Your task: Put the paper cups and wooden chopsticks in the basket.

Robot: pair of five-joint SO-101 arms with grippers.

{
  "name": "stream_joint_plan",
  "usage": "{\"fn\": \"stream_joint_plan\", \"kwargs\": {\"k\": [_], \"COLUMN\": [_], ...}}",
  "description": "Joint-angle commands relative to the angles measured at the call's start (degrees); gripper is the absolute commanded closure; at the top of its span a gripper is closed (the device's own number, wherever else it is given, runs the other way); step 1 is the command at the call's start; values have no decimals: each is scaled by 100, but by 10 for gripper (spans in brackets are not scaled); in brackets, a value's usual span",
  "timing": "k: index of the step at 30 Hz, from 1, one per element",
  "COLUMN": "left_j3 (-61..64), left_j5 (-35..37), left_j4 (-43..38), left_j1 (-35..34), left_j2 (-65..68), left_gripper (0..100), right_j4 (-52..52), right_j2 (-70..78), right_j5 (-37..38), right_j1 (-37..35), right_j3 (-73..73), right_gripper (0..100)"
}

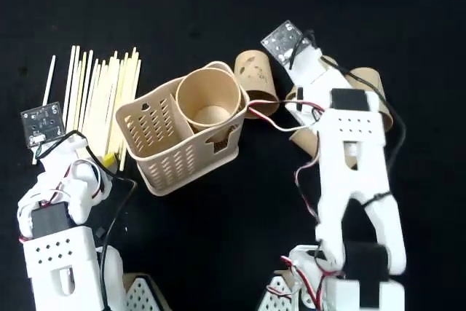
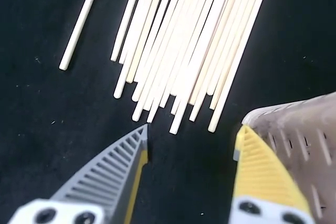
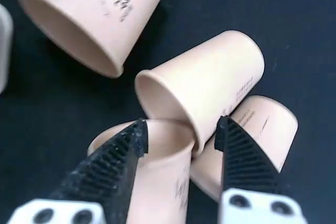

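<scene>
Your right gripper point(image 3: 181, 127) hangs with its black jaws spread and nothing between them, right over three tan paper cups point(image 3: 210, 82) that lie on their sides, touching one another, on the black table point(image 1: 218, 238). You have a fourth tipped cup point(image 1: 256, 81) a little apart from them, just beside the beige slotted plastic basket point(image 1: 156, 136), and one upright cup point(image 1: 207, 100) already standing in the basket compartment farther from the chopsticks. Your left gripper point(image 2: 192, 137) is likewise spread and empty, its tips near the closest ends of the pale wooden chopsticks point(image 2: 178, 51), which lie in a loose bundle along the basket's other side; a single stray chopstick point(image 2: 81, 22) lies apart from the bundle, on the side away from the basket
</scene>
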Motion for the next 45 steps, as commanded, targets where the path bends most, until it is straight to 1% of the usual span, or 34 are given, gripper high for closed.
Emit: {"fn": "stream_joint_plan", "kwargs": {"k": [1,8,12,17,19,23,24,25,30,36,45], "left_j3": [-22,-22,-22,-22,-22,-22,-22,-22,-22,-22,-13], "left_j5": [62,62,62,62,62,62,62,62,62,62,62], "left_j4": [-105,-105,-105,-105,-105,-105,-105,-105,-105,-105,-105], "left_j1": [-40,-40,-40,-31,-22,-13,-13,-13,-13,-13,-4], "left_j2": [-44,-44,-44,-44,-44,-44,-44,-44,-44,-44,-44], "left_gripper": [737,737,737,737,737,737,737,737,737,737,737], "right_j4": [-888,-2215,-2593,-2998,-3095,-3103,-3103,-3103,-3051,-2400,-1090], "right_j2": [426,1446,1921,2246,2246,2246,2237,2237,1982,1095,-620], "right_j5": [273,879,1327,1538,1538,1530,1530,1530,1495,782,-712], "right_j1": [79,404,475,466,466,475,475,475,475,536,527], "right_j3": [31,-22,-22,4,4,-13,-22,-22,13,13,-110], "right_gripper": [778,781,783,786,825,975,991,979,987,987,987]}}
